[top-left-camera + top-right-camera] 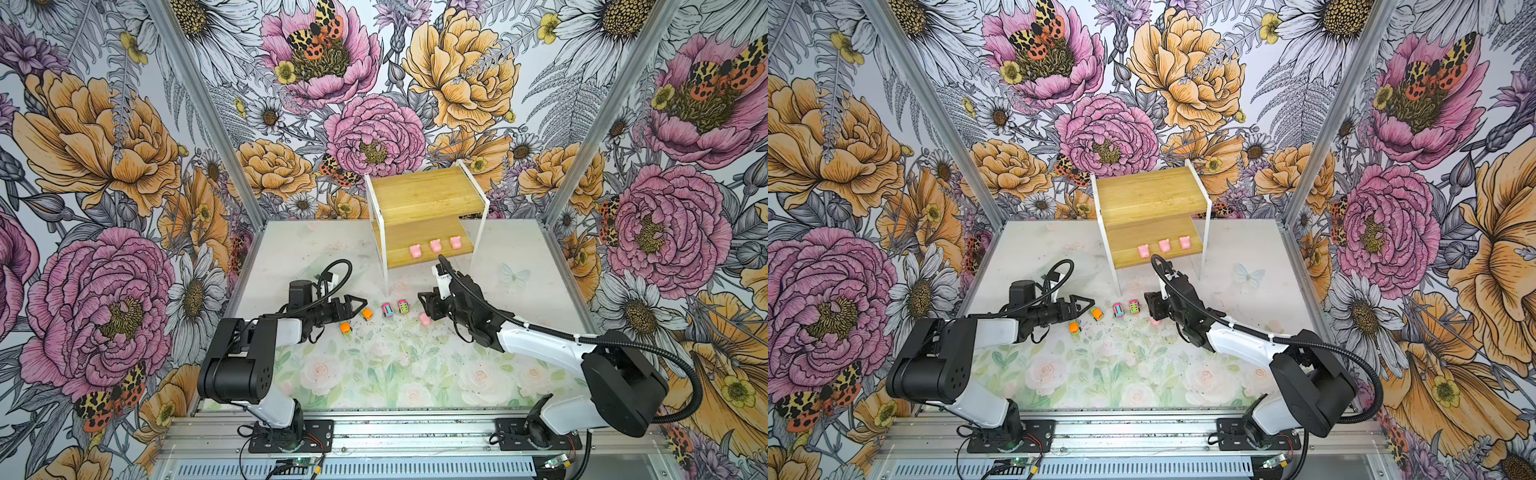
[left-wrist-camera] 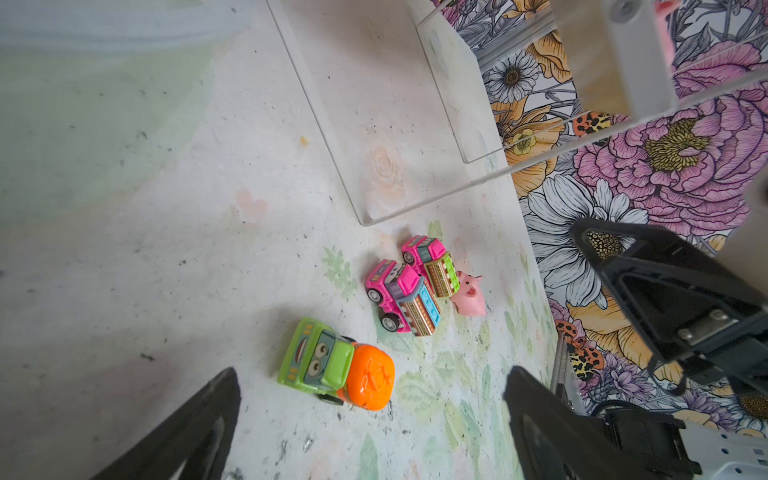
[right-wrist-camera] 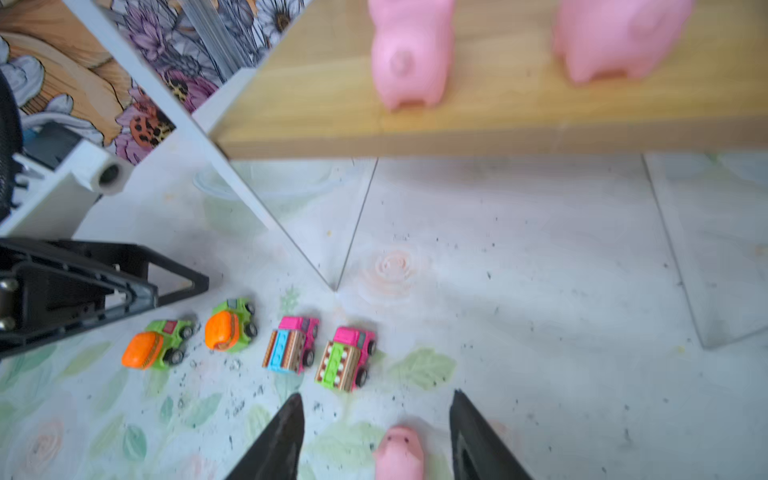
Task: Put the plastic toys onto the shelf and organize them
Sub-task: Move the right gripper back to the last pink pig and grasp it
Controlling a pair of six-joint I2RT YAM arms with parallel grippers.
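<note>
Right gripper [image 3: 377, 395] parted above pink pig [image 3: 399, 453] — no contact, left gripper [image 1: 358, 309] wide open by orange-and-green car [image 2: 336, 365], three pigs [image 1: 435, 245] on shelf [image 1: 424, 195].

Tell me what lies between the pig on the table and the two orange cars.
The blue-topped pink car and the green-topped pink car, side by side; clearest in the right wrist view.
</note>
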